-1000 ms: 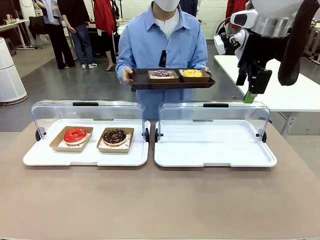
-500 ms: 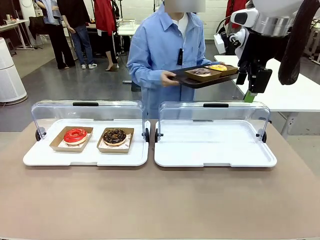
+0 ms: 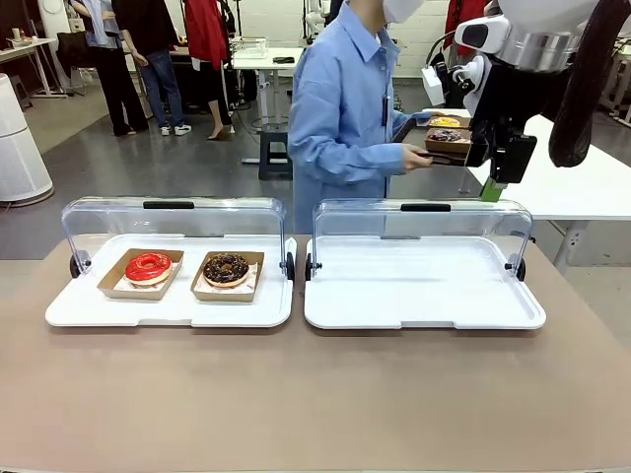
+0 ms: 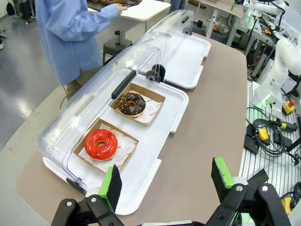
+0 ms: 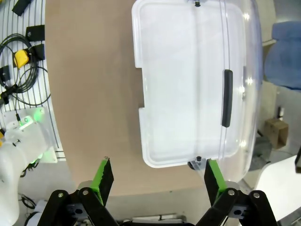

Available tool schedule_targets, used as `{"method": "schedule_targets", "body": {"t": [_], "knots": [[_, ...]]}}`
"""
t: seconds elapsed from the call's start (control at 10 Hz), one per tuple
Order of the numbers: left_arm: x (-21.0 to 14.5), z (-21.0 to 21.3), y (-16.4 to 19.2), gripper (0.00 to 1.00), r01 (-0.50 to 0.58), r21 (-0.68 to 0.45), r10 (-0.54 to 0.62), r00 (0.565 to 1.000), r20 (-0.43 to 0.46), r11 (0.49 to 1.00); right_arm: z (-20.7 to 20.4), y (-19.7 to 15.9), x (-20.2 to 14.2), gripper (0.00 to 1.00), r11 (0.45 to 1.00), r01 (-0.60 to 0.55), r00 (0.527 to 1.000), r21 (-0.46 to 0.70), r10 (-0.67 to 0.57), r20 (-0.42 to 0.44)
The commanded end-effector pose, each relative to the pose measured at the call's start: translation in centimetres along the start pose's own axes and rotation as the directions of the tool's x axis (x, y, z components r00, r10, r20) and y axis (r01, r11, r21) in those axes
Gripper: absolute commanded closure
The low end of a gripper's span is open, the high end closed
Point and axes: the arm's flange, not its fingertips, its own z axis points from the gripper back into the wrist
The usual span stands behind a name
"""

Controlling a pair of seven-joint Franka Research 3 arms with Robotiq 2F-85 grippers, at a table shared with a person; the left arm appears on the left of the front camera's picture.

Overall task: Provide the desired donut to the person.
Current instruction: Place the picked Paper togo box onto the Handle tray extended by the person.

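Note:
The person [image 3: 345, 108] in a light blue shirt stands side-on beyond the table, holding a dark serving tray [image 3: 419, 148] out to the picture's right. On it lie a yellow donut [image 3: 444, 122] and a dark one [image 3: 449, 137]. A red-glazed donut [image 3: 148, 266] and a chocolate donut [image 3: 226, 268] sit in cardboard trays in the left white case [image 3: 177, 310]. From the left wrist I see the red donut [image 4: 100, 143] and chocolate donut [image 4: 131, 102] below my open left gripper [image 4: 167, 181]. My right gripper [image 3: 498, 177] hangs high, just right of the person's tray. Its wrist view shows the right gripper [image 5: 158, 178] open and holding nothing.
The right white case [image 3: 424, 286] holds nothing, and its clear lid [image 3: 424, 222] is raised like the left one [image 3: 173, 222]. A white side table [image 3: 582, 177] stands at the right. Other people stand far back left. Bare brown tabletop [image 3: 315, 394] lies in front of the cases.
The person has turned toward the picture's right, swinging the serving tray with its two donuts over by my right gripper. Neither gripper has moved.

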Motion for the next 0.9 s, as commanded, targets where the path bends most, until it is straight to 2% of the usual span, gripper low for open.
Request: {"method": "schedule_targets", "body": {"t": [0.0, 0.6, 0.7, 0.8], "knots": [[0.1, 0.1, 0.0, 0.0, 0.01, -0.003, -0.01, 1.0, 0.021, 1.0, 0.0, 0.1, 0.1, 0.0, 1.0, -0.001, 1.0, -0.001, 0.001, 0.0], [0.1, 0.1, 0.0, 0.0, 0.01, -0.003, -0.01, 1.0, 0.021, 1.0, 0.0, 0.0, 0.0, 0.0, 1.0, 0.0, 1.0, 0.0, 0.0, 0.0], [0.1, 0.1, 0.0, 0.0, 0.01, -0.003, -0.01, 1.0, 0.021, 1.0, -0.4, -0.5, -3.3, 0.0, 0.995, 0.008, 0.984, 0.097, -0.025, 0.174], [0.1, 0.1, 0.0, 0.0, 0.01, -0.003, -0.01, 1.0, 0.021, 1.0, -1.1, -0.6, -6.3, 0.0, 0.987, -0.041, 0.933, 0.157, -0.018, 0.359]]}}
